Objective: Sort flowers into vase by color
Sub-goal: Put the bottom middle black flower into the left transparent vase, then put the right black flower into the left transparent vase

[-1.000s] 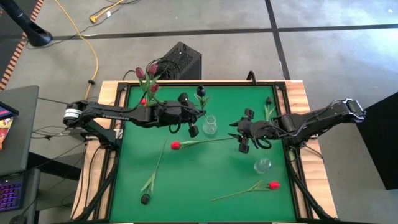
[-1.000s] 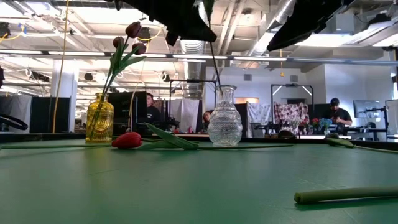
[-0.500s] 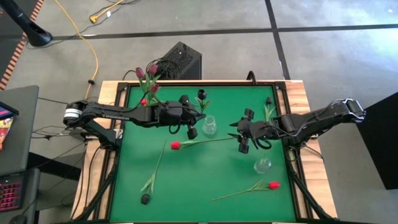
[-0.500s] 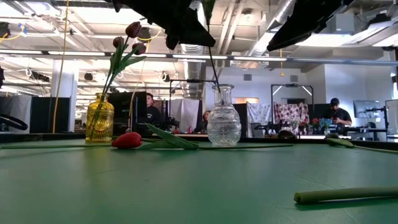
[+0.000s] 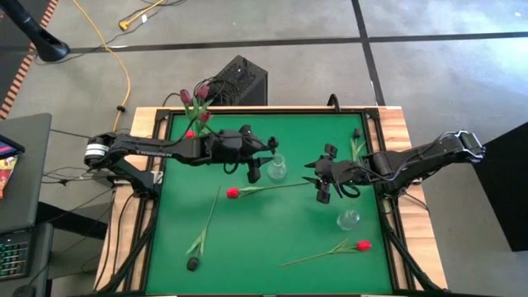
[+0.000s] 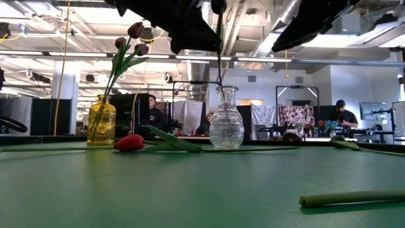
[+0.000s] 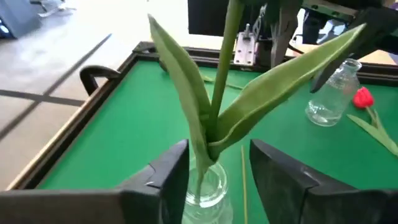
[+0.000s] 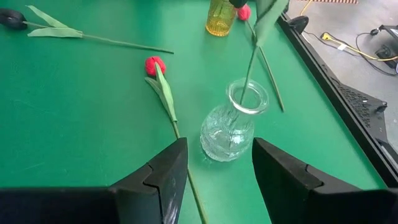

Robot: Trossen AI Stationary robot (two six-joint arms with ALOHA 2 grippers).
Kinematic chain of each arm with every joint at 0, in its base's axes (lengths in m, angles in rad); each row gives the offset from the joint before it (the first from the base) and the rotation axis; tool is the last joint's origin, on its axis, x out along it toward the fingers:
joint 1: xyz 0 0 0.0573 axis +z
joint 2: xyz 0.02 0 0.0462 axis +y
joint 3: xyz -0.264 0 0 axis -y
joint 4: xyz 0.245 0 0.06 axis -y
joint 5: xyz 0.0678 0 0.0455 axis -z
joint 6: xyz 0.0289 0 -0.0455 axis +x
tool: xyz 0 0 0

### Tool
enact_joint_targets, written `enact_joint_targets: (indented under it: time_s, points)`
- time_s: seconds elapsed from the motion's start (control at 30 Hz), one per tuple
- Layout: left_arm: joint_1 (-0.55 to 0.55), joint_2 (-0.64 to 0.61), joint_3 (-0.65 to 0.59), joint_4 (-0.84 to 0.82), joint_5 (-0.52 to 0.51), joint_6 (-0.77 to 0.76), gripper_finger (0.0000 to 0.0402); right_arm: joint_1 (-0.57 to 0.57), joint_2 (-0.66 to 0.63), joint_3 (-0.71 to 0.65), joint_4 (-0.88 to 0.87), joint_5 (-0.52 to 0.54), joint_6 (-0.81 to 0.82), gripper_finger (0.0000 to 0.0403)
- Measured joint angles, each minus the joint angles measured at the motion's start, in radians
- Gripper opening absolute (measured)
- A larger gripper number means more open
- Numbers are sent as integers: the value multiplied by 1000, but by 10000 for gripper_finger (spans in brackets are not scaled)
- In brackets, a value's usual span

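Observation:
A dark-headed flower (image 7: 224, 62) stands with its stem in the clear vase (image 5: 279, 167), head up (image 6: 218, 6). My left gripper (image 7: 219, 168) is open above that vase, one finger on either side of the stem and leaves, apart from them. My right gripper (image 8: 219, 168) hangs open over the table's right half (image 5: 323, 186), facing the same vase (image 8: 233, 127), and holds nothing. Pink-maroon flowers (image 5: 198, 95) stand in the yellow vase (image 6: 101, 120) at the far left. Three red flowers (image 5: 233, 192) (image 5: 363, 245) and a dark one (image 5: 192, 264) lie flat on the green mat.
A second clear vase (image 5: 348, 219) stands at the near right, with nothing in it. Another flower (image 5: 356, 136) lies by the far right edge. A raised black rim (image 5: 388, 165) frames the mat. People and equipment show in the room behind.
My left gripper has opened and let go of the dark flower's stem, staying above the clear vase. The flower now stands free in that vase, with its head visible at the top of the low view. My right arm has kept still.

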Motion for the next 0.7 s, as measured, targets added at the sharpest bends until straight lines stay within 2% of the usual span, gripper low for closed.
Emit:
enact_joint_targets:
  time_s: [0.07, 0.3, 0.57, 0.7]
  points:
    - [10, 0, 7, -35, 22, -11, 167, -1, 0, 0, -10, 0, 0, 205]
    - [22, -1, 126, -323, 44, -18, 174, -53, 0, 0, -54, -2, 36, 205]
    - [18, -1, 261, -631, 44, 5, 174, -204, 0, 1, -171, -2, 145, 198]
    - [19, -1, 323, -754, 39, 13, 174, -301, 0, 2, -277, -13, 279, 193]
